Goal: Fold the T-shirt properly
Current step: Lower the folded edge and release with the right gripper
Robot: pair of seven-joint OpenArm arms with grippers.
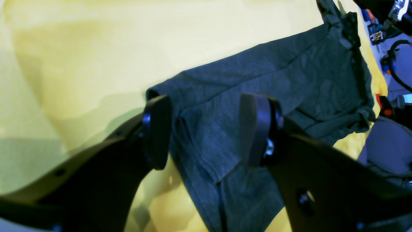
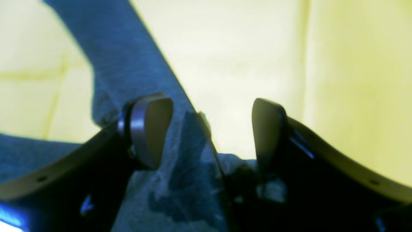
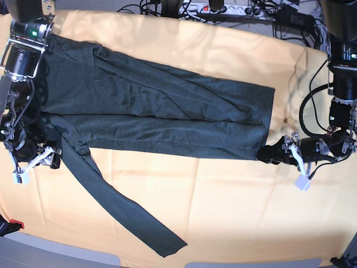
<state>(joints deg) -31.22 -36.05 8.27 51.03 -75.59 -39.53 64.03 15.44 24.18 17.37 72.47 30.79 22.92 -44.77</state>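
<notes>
The dark charcoal-green T-shirt (image 3: 156,106) lies flat across the table, folded into a long band. One long sleeve (image 3: 122,206) trails toward the front edge. My left gripper (image 3: 270,152) sits at the band's lower right corner. In the left wrist view it (image 1: 209,130) is open, with shirt fabric (image 1: 289,74) lying loose below and between its pads. My right gripper (image 3: 54,159) is at the left end, where the sleeve leaves the body. In the right wrist view it (image 2: 209,132) is open over a fabric edge (image 2: 122,58), gripping nothing.
A pale yellow-orange cloth (image 3: 234,195) covers the table under the shirt. A power strip and cables (image 3: 217,8) run along the back edge. The arm bases stand at the far left (image 3: 22,50) and far right (image 3: 343,61).
</notes>
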